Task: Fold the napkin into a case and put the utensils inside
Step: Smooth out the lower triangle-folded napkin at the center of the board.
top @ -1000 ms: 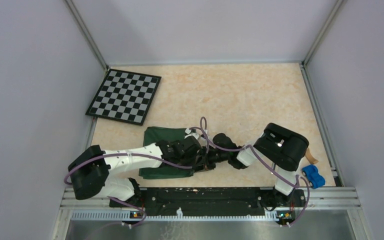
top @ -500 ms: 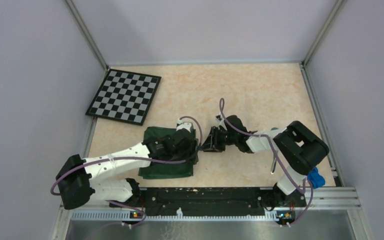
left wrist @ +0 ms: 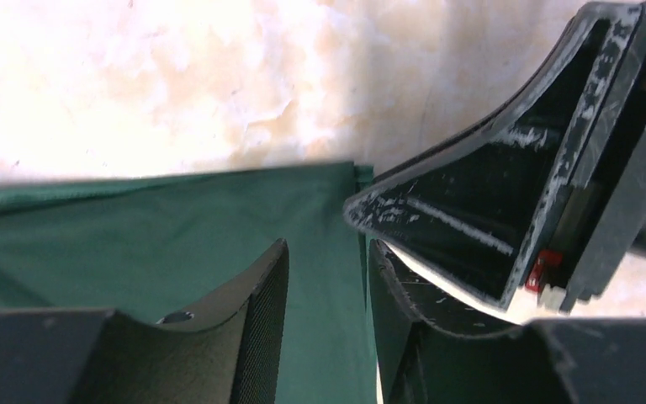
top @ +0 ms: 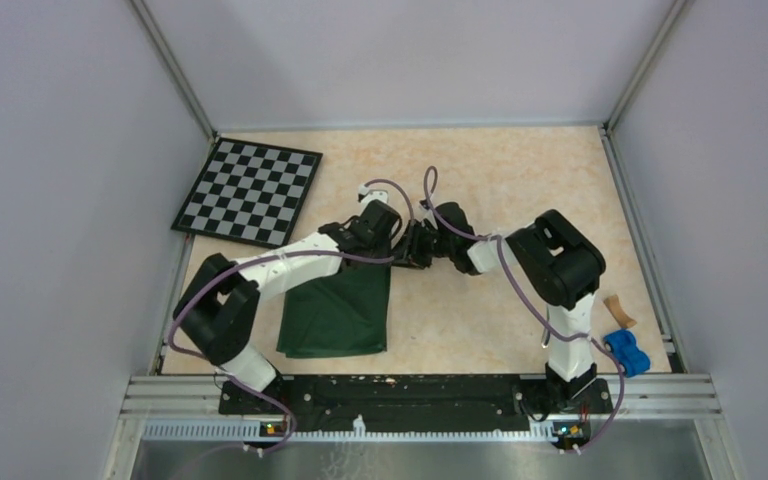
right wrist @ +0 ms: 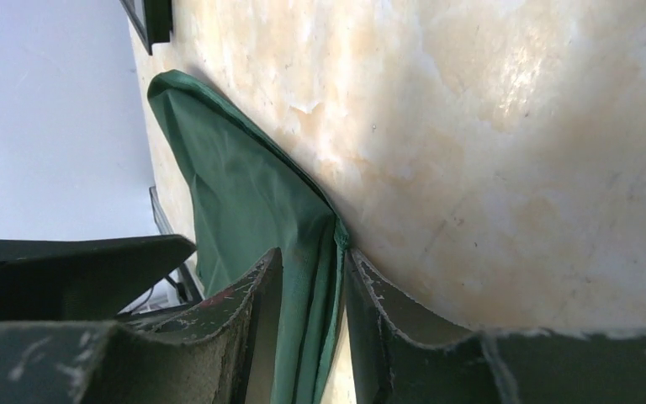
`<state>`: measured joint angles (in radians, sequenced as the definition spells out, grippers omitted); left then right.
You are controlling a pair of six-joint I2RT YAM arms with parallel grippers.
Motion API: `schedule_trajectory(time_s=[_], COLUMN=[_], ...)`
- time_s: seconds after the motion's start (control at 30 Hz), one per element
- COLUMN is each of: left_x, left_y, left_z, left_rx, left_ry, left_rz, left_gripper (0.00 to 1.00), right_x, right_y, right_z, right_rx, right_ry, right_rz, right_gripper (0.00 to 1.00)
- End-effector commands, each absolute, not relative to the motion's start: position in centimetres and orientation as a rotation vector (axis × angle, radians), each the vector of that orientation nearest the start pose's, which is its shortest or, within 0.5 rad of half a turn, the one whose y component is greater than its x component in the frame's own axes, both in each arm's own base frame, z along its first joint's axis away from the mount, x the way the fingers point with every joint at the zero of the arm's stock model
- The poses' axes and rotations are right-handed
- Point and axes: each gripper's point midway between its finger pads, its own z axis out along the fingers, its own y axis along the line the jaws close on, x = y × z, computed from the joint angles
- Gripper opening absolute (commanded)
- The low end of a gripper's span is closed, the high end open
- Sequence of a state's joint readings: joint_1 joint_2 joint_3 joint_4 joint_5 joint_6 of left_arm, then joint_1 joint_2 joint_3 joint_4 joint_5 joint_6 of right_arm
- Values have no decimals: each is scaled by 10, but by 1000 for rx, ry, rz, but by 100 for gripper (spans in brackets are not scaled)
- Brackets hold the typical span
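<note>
On the left gripper (left wrist: 328, 252) the jaws stand slightly apart, astride the far right corner of the napkin (top: 335, 315). The right gripper (right wrist: 311, 257) meets it from 3 o'clock, cloth filling its jaws; I cannot tell whether they grip. The napkin spreads toward 7 o'clock on the table (top: 500, 190).

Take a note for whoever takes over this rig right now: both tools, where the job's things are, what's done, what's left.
Left tool: jaws apart, astride the right edge of the dark green cloth napkin near its far right corner.
Right tool: jaws apart around the same edge, beside the left tool.
Napkin lies on the beige table, left of centre.
Silver metal utensils: one partly in view on the table at the right, beside the right arm.
Done: no narrow case yet.
Left: fold the case, then load the utensils.
</note>
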<state>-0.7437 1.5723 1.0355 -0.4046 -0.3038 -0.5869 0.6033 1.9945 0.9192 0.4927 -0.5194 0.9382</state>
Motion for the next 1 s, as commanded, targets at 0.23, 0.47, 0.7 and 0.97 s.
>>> schedule_trajectory(time_s=[0.23,0.47,0.7,0.97], left_x=[334,327,327,324], left_y=[-255,-249,-249,-255], left_z=[76,71,52,36], left_rx=[133,108,112,136], left_ry=[2421,2428,2468,2513], left_rz=[-145,-157,-148,-169], left_gripper=[40,48,40,40], right_x=[312,311,315,318], right_y=[350,352,350,353], right_z=[25,23,23,27], right_rx=[-109,-136,-106,-97], right_ry=[2415,2408,2406,2396], right_rz=[1393,1425,1401,1416], right_gripper=[7,0,0,0])
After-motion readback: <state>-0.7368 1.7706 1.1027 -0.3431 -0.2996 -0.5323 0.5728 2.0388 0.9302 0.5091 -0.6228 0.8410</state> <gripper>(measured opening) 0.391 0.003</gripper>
